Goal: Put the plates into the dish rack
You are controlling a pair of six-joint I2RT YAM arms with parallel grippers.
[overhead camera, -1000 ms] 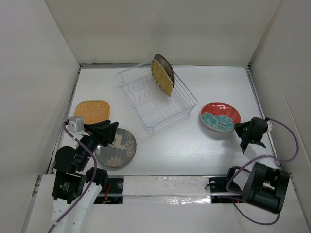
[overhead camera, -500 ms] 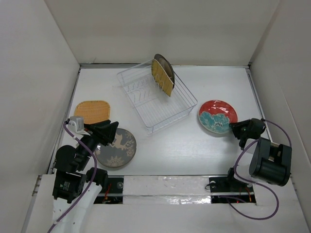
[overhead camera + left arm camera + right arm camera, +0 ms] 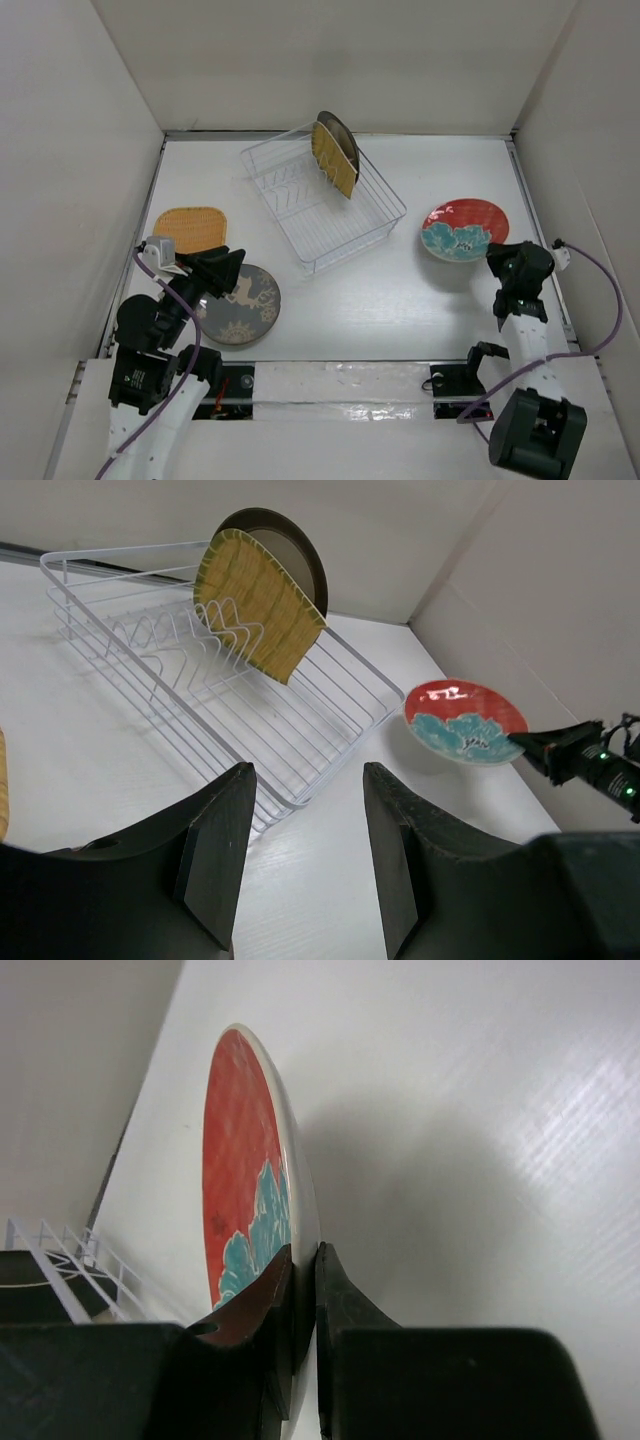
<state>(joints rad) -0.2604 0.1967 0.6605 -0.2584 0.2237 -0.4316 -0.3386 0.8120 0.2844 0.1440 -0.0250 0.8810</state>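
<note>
Right wrist view: right tool point(image 3: 303, 1260) clamped on red-and-teal plate point(image 3: 240, 1150) rim, held off table point(image 3: 480, 1110); left tool point(image 3: 305, 780) apart.

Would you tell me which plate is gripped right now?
The red-and-teal plate, pinched at its rim by the right gripper; the others lie flat or stand racked.

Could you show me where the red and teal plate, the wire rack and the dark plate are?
red-and-teal plate point(image 3: 462, 230): top external view, middle of its face.
dish rack point(image 3: 340, 225): top external view, bare wire floor.
dark grey plate point(image 3: 243, 308): top external view, middle of its patterned face.
</note>
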